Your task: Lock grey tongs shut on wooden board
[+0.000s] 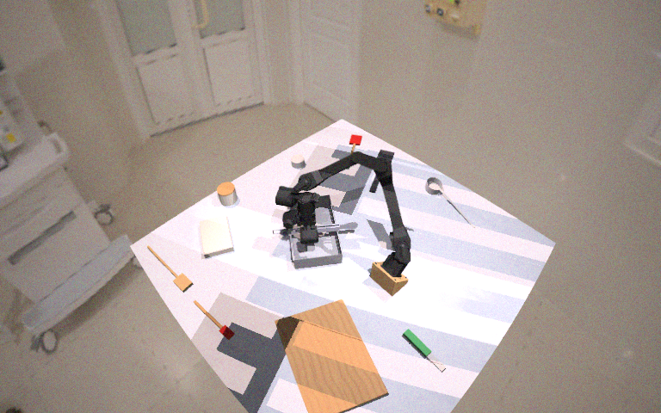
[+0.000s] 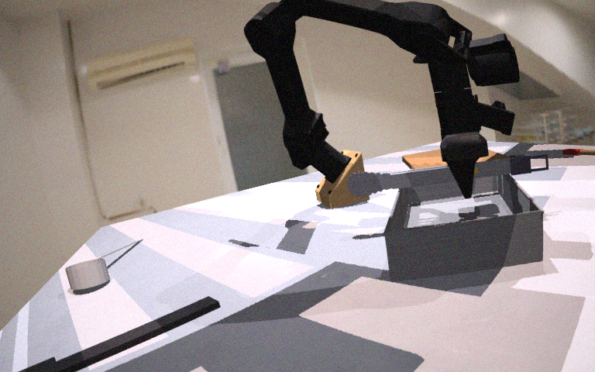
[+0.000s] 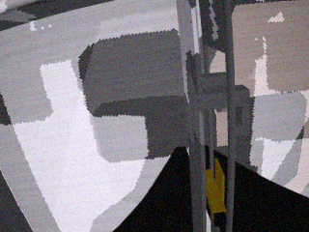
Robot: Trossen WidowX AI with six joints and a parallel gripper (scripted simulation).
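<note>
Gripper (image 1: 307, 243) (image 2: 468, 193) (image 3: 189, 155) clamps the grey tongs (image 1: 336, 224) (image 2: 423, 177) (image 3: 197, 193) above the roasting tin (image 1: 318, 261) (image 2: 465, 245); tong tips overhang its rim.

top overhead, exterior low, wrist close downward

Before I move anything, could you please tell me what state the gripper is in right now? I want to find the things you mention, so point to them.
Gripper (image 1: 307, 238) (image 2: 468, 194) (image 3: 189, 155): closed on the grey tongs (image 1: 343, 227) (image 2: 421, 177) (image 3: 195, 193), above the roasting tin (image 1: 318, 261) (image 2: 465, 245).
</note>
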